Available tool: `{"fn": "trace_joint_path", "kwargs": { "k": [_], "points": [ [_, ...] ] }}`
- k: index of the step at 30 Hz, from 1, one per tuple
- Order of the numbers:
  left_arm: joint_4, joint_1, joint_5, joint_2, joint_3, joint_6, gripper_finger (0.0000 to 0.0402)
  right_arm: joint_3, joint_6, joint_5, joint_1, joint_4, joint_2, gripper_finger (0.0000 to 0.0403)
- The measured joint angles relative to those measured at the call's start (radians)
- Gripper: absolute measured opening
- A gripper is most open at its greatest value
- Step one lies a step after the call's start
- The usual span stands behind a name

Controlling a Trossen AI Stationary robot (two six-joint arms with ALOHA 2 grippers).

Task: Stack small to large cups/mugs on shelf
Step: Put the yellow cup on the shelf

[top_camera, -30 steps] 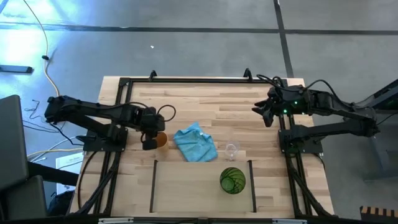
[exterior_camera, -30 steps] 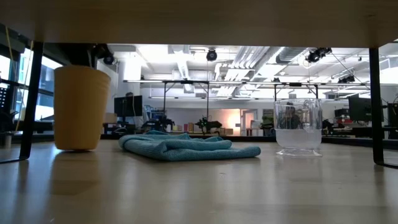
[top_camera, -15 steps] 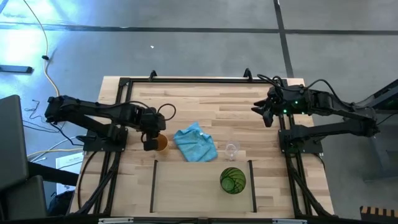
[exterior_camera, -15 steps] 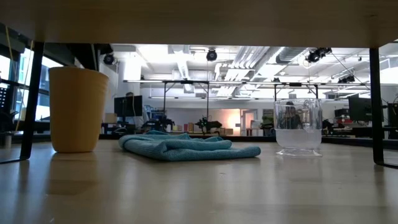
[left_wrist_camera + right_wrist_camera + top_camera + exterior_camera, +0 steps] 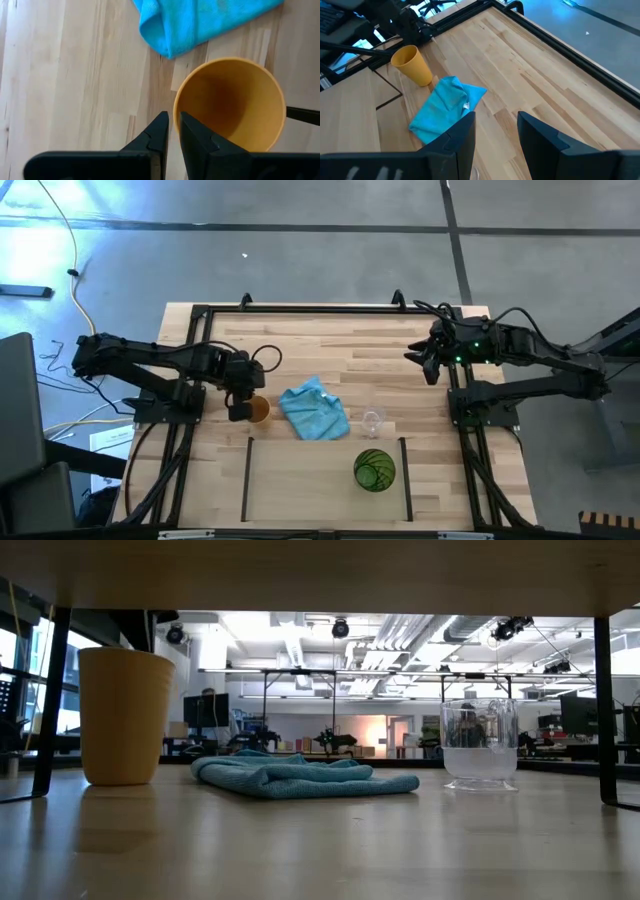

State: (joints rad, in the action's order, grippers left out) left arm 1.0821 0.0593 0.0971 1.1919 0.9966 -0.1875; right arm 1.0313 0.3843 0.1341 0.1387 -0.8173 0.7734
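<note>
Wooden table [image 5: 300,340] from above: the left gripper [image 5: 240,405] stands just beside the orange cup [image 5: 259,408], the cloth [image 5: 314,411], glass [image 5: 372,421] and green tumbler [image 5: 374,470] lie beyond it, the tumbler inside the outlined shelf [image 5: 300,480], and the right gripper [image 5: 424,362] waits well apart, fingers partly open. From table height, orange cup [image 5: 124,716] and glass [image 5: 480,744] stand upright, the cloth lying between them. At the left wrist, its fingers [image 5: 159,132] are narrow, nipping the cup's [image 5: 230,102] rim.

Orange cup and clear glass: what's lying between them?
The light-blue cloth lies crumpled between the orange cup and the clear glass, in high and low views.
</note>
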Motion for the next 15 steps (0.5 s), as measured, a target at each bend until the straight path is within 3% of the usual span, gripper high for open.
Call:
{"fn": "trace_joint_path", "kwargs": {
  "k": [8, 15],
  "points": [
    [-0.001, 0.0, -0.019, 0.0, 0.0, -0.008, 0.0041, 0.0, 0.0, 0.0, 0.0, 0.0, 0.0, 0.0138],
    [0.0, 0.0, -0.02, 0.0, 0.0, -0.033, 0.0125, 0.0, -0.002, 0.0, 0.0, 0.001, 0.0, 0.0138]
  ]
}}
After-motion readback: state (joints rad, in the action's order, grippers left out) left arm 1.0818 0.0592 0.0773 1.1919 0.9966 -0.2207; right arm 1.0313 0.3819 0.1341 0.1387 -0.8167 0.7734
